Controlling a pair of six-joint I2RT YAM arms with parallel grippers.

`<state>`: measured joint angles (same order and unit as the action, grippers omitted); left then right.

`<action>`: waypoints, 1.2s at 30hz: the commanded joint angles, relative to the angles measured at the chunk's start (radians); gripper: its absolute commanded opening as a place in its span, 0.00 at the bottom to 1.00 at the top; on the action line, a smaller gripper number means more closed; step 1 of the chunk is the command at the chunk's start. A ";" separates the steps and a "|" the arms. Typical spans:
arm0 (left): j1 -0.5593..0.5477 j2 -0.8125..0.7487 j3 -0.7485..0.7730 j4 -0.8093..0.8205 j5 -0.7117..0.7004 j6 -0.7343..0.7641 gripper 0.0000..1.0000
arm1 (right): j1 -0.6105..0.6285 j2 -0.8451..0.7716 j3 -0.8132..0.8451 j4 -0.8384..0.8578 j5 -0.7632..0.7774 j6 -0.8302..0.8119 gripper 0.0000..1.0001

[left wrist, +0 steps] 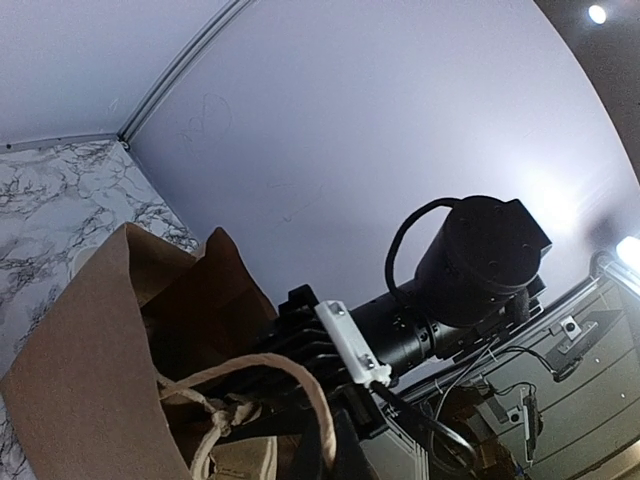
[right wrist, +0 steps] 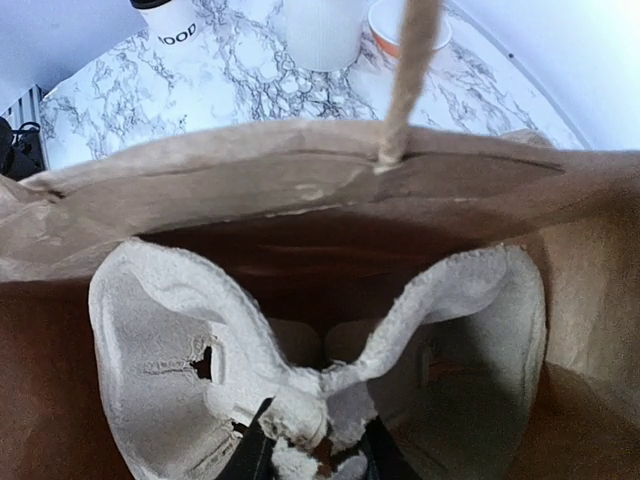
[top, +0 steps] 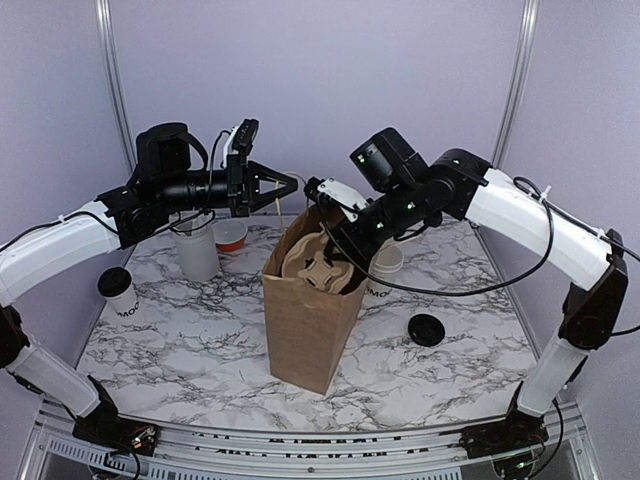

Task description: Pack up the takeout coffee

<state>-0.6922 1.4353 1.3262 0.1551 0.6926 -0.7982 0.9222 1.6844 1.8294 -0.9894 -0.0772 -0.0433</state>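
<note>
coffee spot: the takeout coffee (top: 117, 291) stands upright at the far left of the table (top: 200, 350), well apart from the paper bag (top: 305, 320); neither arm is anywhere near it
handling: probably light, with squashy paper walls; squeeze hard and the black lid (top: 114, 279) could pop; I'd take it mid-wall, gently, and keep it upright
left gripper (top: 290, 186): closed, looks like it's pinching the bag's twine handle (right wrist: 405, 70), though that view's murky; arm reaches level above the bag's rim
right gripper (right wrist: 320, 455): clamped on the centre ridge of the pulp cup carrier (right wrist: 180, 330); wrist angled down into the bag's mouth
</note>
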 commanded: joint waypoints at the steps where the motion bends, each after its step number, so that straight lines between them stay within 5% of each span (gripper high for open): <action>1: 0.006 -0.035 0.004 -0.025 -0.011 0.057 0.00 | 0.004 0.038 0.085 -0.023 0.041 -0.020 0.21; 21: 0.005 -0.032 0.011 -0.078 -0.033 0.091 0.00 | 0.014 0.058 0.118 -0.029 0.021 -0.084 0.22; 36: 0.006 -0.029 0.013 -0.074 -0.030 0.085 0.00 | 0.017 0.055 0.122 -0.009 0.031 -0.084 0.38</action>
<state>-0.6918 1.4216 1.3262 0.0875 0.6613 -0.7246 0.9279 1.7397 1.9091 -1.0176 -0.0509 -0.1276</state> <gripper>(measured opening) 0.016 0.361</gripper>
